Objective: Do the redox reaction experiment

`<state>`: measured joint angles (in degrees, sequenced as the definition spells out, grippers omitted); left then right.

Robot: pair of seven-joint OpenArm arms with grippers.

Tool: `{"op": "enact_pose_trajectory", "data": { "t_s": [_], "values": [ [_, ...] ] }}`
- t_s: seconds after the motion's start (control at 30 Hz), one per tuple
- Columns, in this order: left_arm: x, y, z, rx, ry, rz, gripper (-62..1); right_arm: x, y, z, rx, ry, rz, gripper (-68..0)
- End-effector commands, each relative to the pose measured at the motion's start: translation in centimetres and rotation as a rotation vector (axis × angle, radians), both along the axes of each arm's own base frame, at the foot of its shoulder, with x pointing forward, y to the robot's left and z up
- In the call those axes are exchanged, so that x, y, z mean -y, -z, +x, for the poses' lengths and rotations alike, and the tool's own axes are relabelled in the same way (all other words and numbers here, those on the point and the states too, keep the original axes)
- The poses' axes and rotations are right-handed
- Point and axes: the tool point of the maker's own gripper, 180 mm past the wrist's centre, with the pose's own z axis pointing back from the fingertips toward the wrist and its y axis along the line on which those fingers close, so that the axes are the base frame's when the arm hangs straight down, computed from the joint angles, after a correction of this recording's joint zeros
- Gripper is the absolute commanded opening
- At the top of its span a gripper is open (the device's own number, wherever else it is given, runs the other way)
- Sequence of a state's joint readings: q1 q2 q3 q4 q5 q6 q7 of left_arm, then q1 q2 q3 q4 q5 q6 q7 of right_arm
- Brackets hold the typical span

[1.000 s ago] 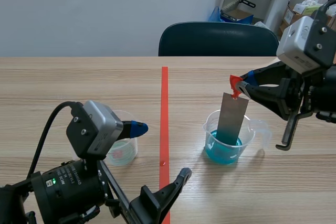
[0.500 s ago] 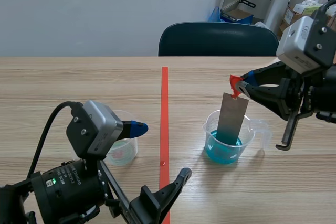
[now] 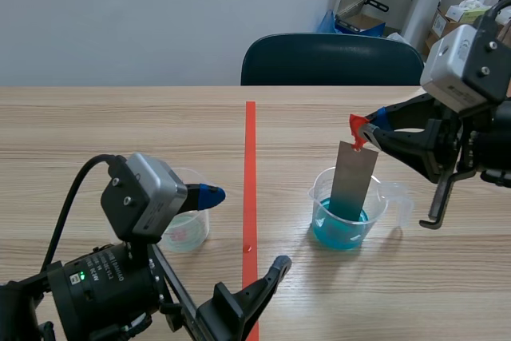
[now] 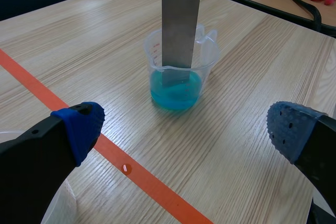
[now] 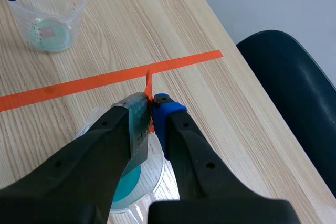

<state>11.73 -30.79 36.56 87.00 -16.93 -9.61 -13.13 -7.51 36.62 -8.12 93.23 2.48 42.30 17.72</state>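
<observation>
We see the R gripper [image 3: 364, 135] just above the blue-liquid beaker [image 3: 319, 207], fingers pinched tight on the top of the metal strip [image 3: 354, 181] by its orange tab [image 3: 356, 124]; strip stands nearly upright in that beaker, lower end in the liquid; L gripper [image 4: 185, 127] gapes wide, holding nothing, well apart from the beaker, across the tape line [image 3: 250, 165]; small beaker [image 3: 190, 231] sits there too; scale marks too small to read.

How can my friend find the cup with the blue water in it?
Find the orange-red tape line down the wooden table. Right of it, below the right claw, stands a clear cup. Unlike the other cup, it holds blue liquid and a grey metal strip.
</observation>
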Motion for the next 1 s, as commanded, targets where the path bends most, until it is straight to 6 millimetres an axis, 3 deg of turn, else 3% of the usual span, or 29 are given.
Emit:
{"op": "enact_pose_trajectory", "data": {
  "t_s": [0.0,0.67,0.97],
  "values": [
    [0.2,-1.0,0.4,0.026,-0.003,-0.027,1.4,-0.6,-0.9,0.0,0.018,-0.021,0.021,-66.7],
    [0.2,-1.0,0.4,0.026,-0.003,-0.028,1.4,-1.1,-1.8,-0.2,0.031,-0.034,0.046,-66.7],
    [0.2,-1.1,0.4,0.031,-0.001,-0.025,1.4,-2.6,-3.4,-2.5,0.045,-0.105,0.059,-66.7]
  ]
}}
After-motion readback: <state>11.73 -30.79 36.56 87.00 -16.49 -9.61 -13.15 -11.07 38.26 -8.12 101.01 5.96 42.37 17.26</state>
